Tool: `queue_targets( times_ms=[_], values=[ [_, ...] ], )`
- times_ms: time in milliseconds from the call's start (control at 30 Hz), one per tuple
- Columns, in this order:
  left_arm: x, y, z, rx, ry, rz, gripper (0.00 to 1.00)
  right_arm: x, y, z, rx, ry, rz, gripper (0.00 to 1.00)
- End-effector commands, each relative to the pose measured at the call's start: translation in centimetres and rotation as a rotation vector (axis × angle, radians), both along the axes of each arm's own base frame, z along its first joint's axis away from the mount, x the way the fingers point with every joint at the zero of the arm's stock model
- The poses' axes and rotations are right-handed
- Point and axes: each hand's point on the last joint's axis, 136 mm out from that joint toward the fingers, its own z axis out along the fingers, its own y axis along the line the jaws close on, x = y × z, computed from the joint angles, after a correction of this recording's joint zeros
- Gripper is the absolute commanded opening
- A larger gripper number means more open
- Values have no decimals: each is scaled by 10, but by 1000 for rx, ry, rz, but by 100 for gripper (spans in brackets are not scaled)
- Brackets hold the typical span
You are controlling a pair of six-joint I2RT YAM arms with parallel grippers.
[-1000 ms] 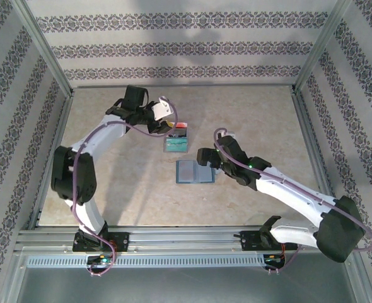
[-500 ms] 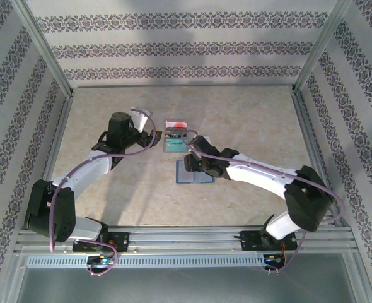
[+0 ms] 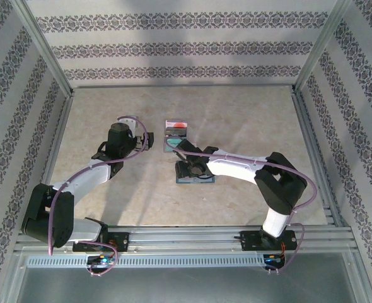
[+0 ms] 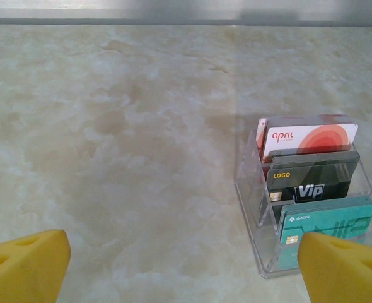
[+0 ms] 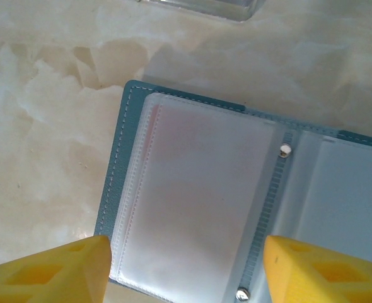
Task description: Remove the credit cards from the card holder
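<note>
Two arms reach over the marble-patterned table (image 4: pixel 110 126), one from each side of its near edge.

On the left, the left gripper (image 3: pixel 143 144) hangs left of the table's middle. Its two yellow fingers (image 4: pixel 25 265) are spread wide, with only bare tabletop between them and nothing in their hold.

Just to its right, slightly toward the far edge, stands one clear plastic stand (image 4: pixel 246 183) with stepped tiers. Three credit cards stand upright in it, one per tier: a red-and-white card (image 4: pixel 312 137) at the back, a dark card (image 4: pixel 312 180) in the middle and a teal-green card (image 4: pixel 331 218) in front. A pale edge peeks out beside the red-and-white one; I cannot tell whether it is a fourth card.

Right of that and nearer the arms, about the middle of the table, the right gripper (image 5: pixel 187 265) hovers low over the card holder (image 5: pixel 198 189). Its two yellow fingertips stand well apart, one past the left edge of the left panel and one over the fold; they clasp nothing that can be seen.

The one slate-blue card holder lies open and flat, close to the stand but apart from it. Its clear sleeves face up, and two small metal studs (image 5: pixel 285 150) sit along the fold. Whether a card sits in the left sleeve cannot be told.
</note>
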Motion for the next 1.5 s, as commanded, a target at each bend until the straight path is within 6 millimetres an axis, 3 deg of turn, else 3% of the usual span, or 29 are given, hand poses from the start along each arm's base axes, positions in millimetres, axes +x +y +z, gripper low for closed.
queue_targets(
  times_ms=[0, 867, 1367, 1467],
  values=[
    [1, 6, 9, -37, -25, 44, 93, -7, 10, -6, -19, 32, 43, 66],
    [2, 0, 6, -68, -13, 21, 94, -9, -6, -32, -131, 80, 26, 61],
    [0, 1, 13, -64, -27, 18, 94, -8, -3, -18, -96, 53, 48, 26],
    [-1, 1, 17, -62, -35, 17, 94, -8, -3, -13, -89, 42, 50, 24]
  ],
)
